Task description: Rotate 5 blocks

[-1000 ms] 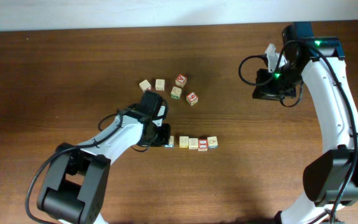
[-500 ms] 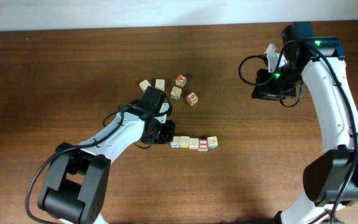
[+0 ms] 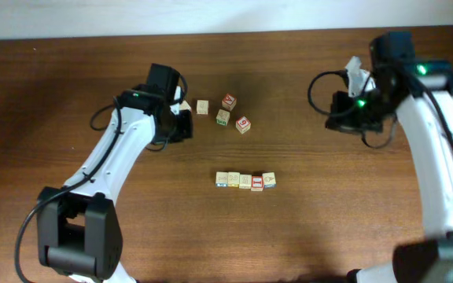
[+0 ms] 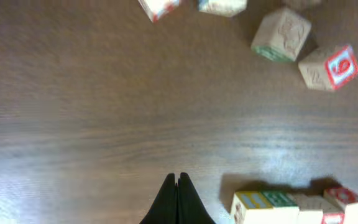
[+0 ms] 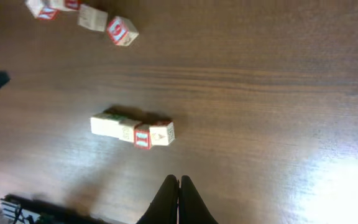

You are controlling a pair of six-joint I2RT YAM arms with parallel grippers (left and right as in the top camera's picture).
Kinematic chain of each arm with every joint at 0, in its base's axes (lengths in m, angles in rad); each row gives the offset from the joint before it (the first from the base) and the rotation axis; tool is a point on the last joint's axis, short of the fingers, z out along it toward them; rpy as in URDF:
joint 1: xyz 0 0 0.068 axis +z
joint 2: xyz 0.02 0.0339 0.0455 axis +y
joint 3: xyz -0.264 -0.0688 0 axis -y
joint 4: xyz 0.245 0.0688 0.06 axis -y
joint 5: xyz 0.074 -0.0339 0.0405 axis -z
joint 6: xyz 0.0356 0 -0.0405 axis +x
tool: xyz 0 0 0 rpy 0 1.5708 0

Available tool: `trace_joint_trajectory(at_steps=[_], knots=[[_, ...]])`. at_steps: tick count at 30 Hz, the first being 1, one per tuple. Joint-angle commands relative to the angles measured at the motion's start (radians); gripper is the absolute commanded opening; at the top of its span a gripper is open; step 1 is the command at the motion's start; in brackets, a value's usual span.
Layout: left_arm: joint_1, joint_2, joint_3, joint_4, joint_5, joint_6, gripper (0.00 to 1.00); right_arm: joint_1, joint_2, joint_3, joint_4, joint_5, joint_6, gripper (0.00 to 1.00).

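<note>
Watching the blocks (image 3: 245,181): five packed side by side in one short row, just below the middle of the bench (image 3: 344,228), touching neighbour to neighbour. Looks tricky to turn any single one without dragging the next along; could skew the whole line, or tip the red-framed block (image 3: 256,183) sitting one in from the right end. Noting, well above the row, a loose scatter including the cube with a red 6 (image 3: 243,124) — easy to mistake for a task piece, easy to clip with a passing wrist. Finding the left pincer (image 4: 178,186) clenched on nothing, tips pressed together, hanging by the left edge of that scatter; would only shove if brought down like that, so needs spreading before any grab. Finding the right pincer (image 5: 178,186) likewise clenched and empty, far off at the right side, with the row in its view. Worth fearing a clash of arms too, if sent together at that one narrow row.
</note>
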Motion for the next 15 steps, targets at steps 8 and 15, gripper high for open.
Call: trace_joint_trajectory(at_steps=[8,15], knots=[[0.032,-0.002,0.020,0.061,-0.034,0.019,0.05,0.103,-0.039,-0.454,0.396,-0.058,0.098,0.08],[0.032,-0.001,0.020,0.053,-0.033,0.019,0.13,0.264,0.192,-0.454,0.638,-0.021,0.254,0.08]])
